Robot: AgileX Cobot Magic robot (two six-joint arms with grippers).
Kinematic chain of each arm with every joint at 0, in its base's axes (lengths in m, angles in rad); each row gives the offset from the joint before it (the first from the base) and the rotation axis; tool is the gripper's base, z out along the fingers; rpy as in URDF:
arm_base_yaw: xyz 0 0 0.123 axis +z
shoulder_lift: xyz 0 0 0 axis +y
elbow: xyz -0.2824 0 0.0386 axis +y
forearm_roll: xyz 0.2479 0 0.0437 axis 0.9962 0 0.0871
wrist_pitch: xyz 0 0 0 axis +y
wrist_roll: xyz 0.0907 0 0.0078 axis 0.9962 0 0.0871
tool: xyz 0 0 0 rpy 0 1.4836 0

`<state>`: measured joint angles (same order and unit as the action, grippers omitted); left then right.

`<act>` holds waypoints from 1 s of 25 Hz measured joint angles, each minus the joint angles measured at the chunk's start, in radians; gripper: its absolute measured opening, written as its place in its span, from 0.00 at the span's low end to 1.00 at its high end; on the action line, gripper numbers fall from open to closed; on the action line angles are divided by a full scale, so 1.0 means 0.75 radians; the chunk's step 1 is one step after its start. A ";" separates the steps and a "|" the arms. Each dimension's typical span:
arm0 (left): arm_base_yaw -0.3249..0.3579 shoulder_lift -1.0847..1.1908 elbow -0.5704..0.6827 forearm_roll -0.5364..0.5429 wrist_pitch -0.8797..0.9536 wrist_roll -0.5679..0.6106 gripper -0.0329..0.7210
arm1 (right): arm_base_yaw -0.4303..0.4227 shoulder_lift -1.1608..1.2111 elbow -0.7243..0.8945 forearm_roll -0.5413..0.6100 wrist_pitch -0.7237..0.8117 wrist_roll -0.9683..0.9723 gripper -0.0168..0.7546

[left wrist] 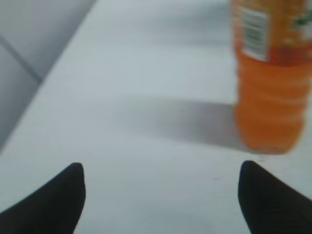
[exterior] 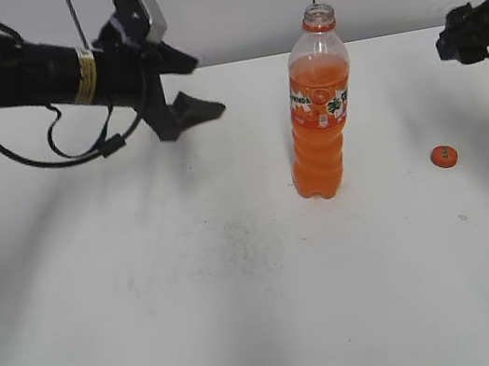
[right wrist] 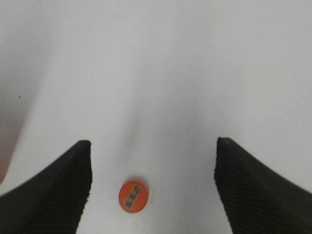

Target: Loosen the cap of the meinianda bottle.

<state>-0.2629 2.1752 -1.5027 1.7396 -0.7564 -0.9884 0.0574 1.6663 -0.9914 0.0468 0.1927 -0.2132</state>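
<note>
Orange soda filled the meinianda bottle [exterior: 318, 113], upright mid-table with its neck bare; the cap [exterior: 445, 156] lay on the table to its right, so I judged only retreating remained. From the left wrist, the left gripper [left wrist: 161, 195] gaped empty near the blurred bottle. From the right wrist, the right gripper [right wrist: 153, 183] hung spread above the cap.

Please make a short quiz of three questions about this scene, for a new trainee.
1. True or false: the cap is screwed on the bottle.
2. Where does the cap lie? A) on the table, right of the bottle B) in the left hand C) behind the bottle
3. Fill in: the right hand and the left hand are both ____.

Key: 1 false; 2 A; 3 open
</note>
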 joint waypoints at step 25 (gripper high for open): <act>0.097 -0.367 -0.112 -1.961 2.395 1.370 0.76 | -0.049 -0.048 -0.670 -0.188 0.781 0.116 0.78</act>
<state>-0.1903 1.9000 -1.5864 0.2686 1.0396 0.0394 0.0211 1.6300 -1.4941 -0.0941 0.7783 -0.1258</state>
